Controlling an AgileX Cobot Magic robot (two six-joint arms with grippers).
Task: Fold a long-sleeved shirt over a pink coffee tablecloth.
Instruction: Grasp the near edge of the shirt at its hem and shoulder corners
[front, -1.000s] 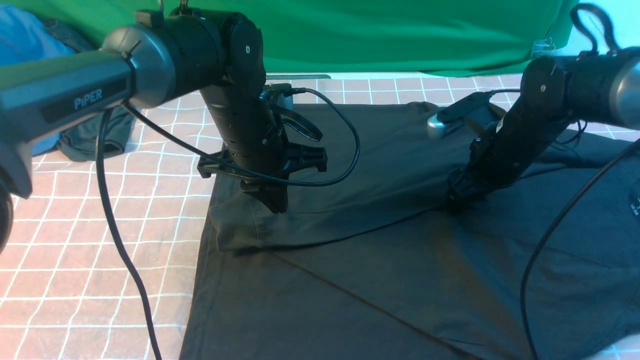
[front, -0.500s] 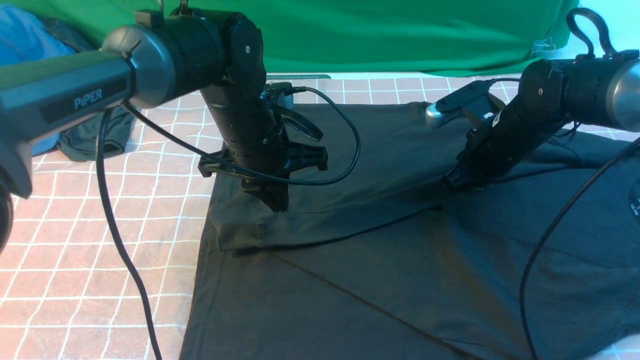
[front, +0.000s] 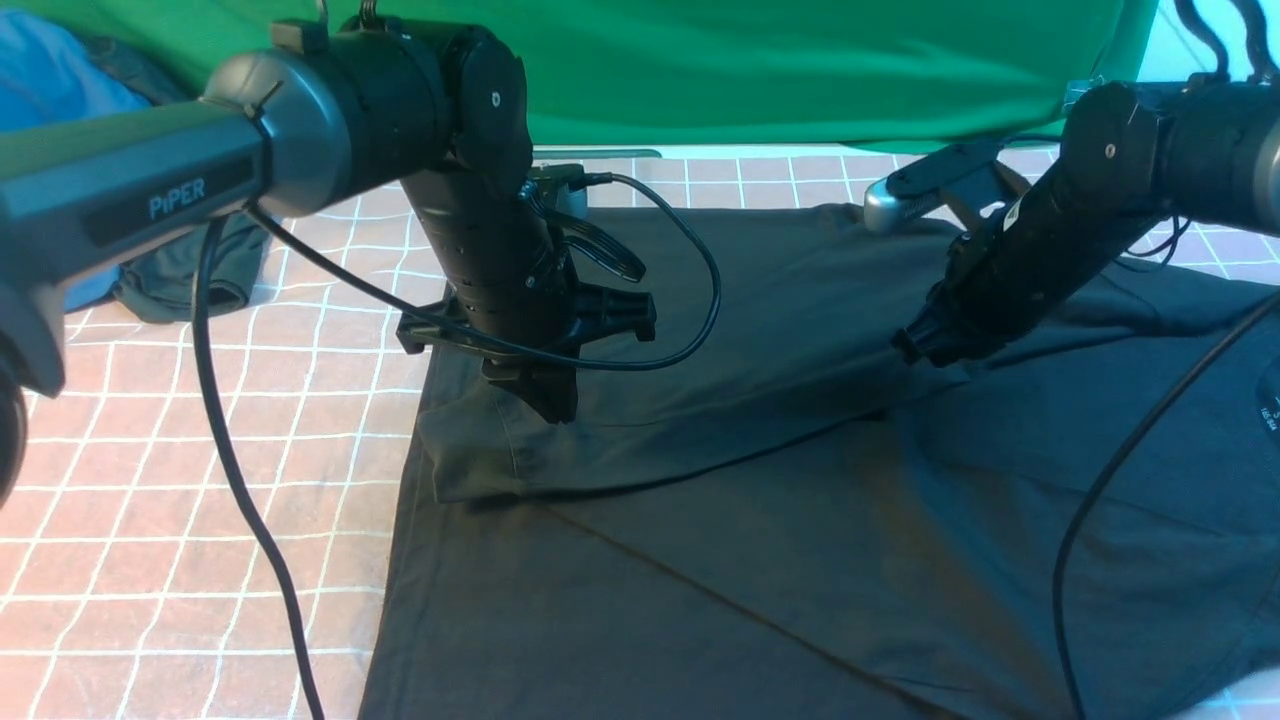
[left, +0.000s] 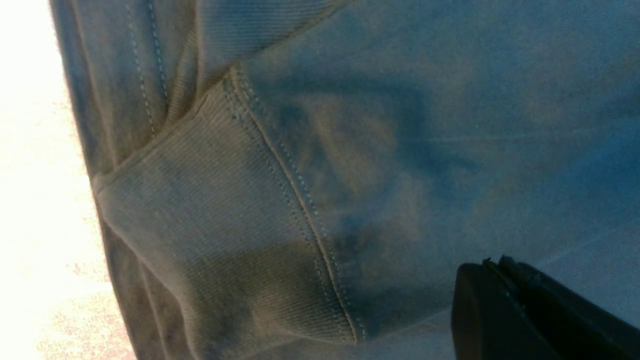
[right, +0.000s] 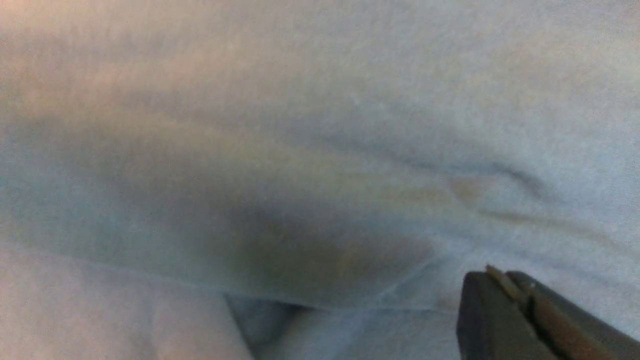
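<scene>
**Both claws closed over the black shirt, left one held above the cloth by the cuff**

The long-sleeved shirt (front: 800, 560) lies spread over the pink coffee tablecloth (front: 150, 500) and fills the middle and right of the surface. One sleeve (front: 700, 400) is folded across the body, running from the far right down to the left. Its ribbed cuff (front: 470, 450) ends near the shirt's left edge.

The left claw (front: 548, 400) points straight down over that sleeve, just right of the cuff stitching, with its tip a little above the cloth. In the left wrist view its fingers (left: 500, 300) sit pressed together – narrow, no gap – with the cuff just beside them. Whether any fabric is pinched between them I cannot tell.

The right claw (front: 918, 348) slants down from the right and hangs over the far end of the same sleeve, close above the cloth. The right wrist view shows its fingers (right: 505, 310) closed against each other with nothing visible between them, and a fold edge of the shirt just beyond the tip.

A smaller dark garment (front: 190, 280) and a blue garment (front: 50, 70) lie at the far left, well apart from the shirt. A green fabric (front: 750, 70) hangs along the far side.
</scene>
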